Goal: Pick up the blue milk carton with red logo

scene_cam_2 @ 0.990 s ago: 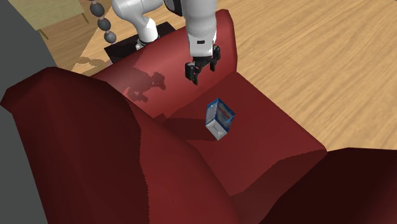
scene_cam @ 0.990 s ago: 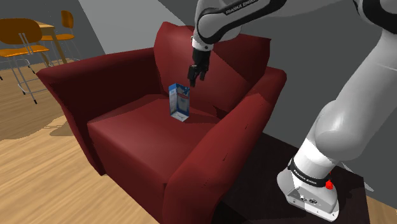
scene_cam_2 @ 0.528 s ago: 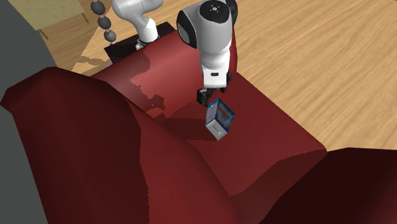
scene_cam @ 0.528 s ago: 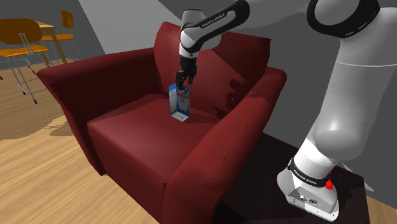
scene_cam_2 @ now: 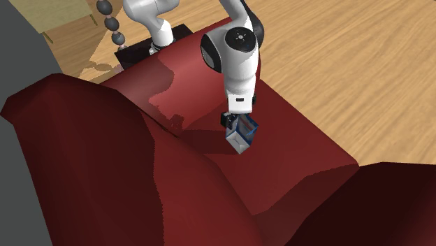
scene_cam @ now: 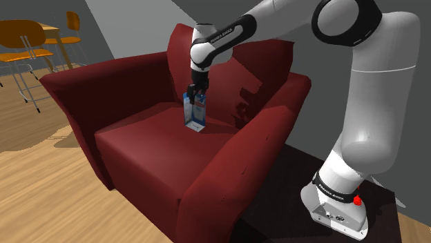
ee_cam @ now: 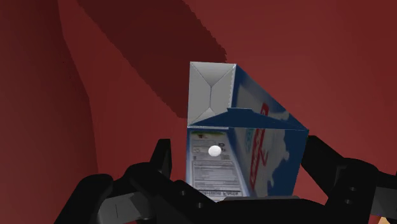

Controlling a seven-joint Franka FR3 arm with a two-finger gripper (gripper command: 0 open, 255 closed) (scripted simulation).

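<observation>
The blue and white milk carton [scene_cam: 196, 116] with red lettering stands upright on the seat of a dark red armchair [scene_cam: 138, 148], near the backrest. My gripper [scene_cam: 196, 94] has come down over the carton's top. In the wrist view the carton [ee_cam: 254, 149] sits between the two black fingers [ee_cam: 160, 156], which stand apart on either side of it; a narrow gap shows beside one finger. In the second exterior view the gripper [scene_cam_2: 235, 120] covers the carton's [scene_cam_2: 242, 138] upper end, and the hand points down at the seat [scene_cam_2: 286, 140].
The armchair's backrest [scene_cam: 228, 62] rises right behind the carton and its arms [scene_cam: 235, 162] flank the seat. Orange chairs [scene_cam: 24, 41] and a table stand on the wooden floor [scene_cam: 41, 193] at the shoulder view's upper left. My stand [scene_cam: 338, 210] is at the lower right.
The arm has swung towards the shoulder view's left and lowered, so the gripper went from beside and above the carton to straddling its top. The carton has not moved.
</observation>
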